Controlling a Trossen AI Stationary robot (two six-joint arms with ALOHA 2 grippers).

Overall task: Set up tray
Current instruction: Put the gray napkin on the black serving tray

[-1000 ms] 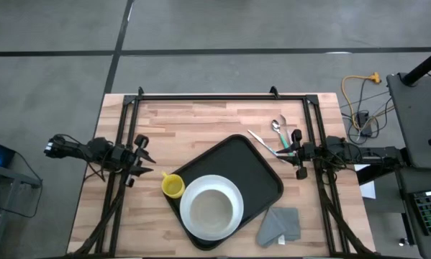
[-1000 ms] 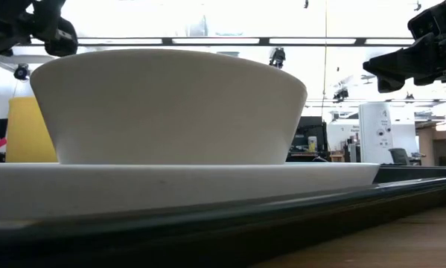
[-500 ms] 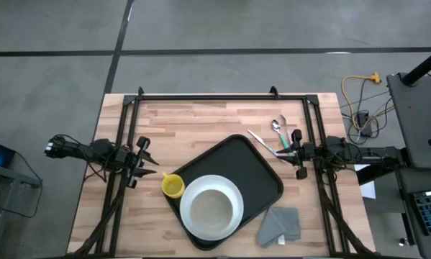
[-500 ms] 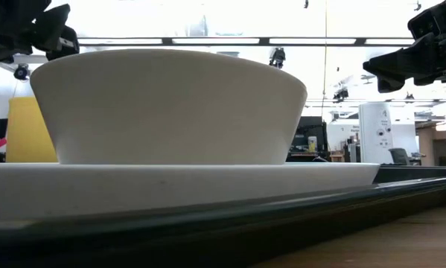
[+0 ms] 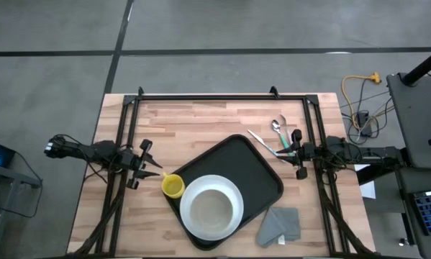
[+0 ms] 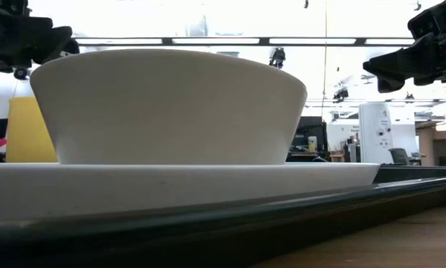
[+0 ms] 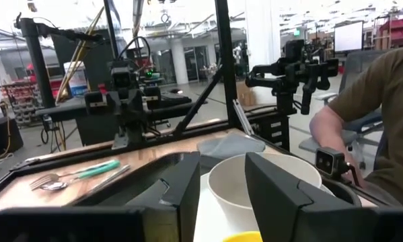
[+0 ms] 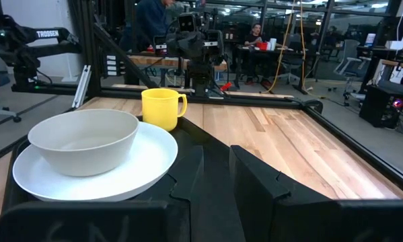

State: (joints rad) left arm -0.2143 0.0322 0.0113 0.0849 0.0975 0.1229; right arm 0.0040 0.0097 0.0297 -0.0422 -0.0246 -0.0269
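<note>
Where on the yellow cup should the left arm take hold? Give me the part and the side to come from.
Grip the yellow cup across its body, jaws on opposite sides of the wall, coming in level from the table's left, where the open left gripper is. The cup stands upright, the plate crowds its right side, and its small handle looks too slim to hold.

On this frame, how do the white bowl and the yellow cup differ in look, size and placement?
The white bowl is wide with a flared wall and no handle; the yellow cup is narrower, straight-sided, with a handle. The bowl sits on the white plate on the black tray; the cup stands on the tray beside the plate, close to the left gripper. Both stand upright, and the bowl looks empty.
</note>
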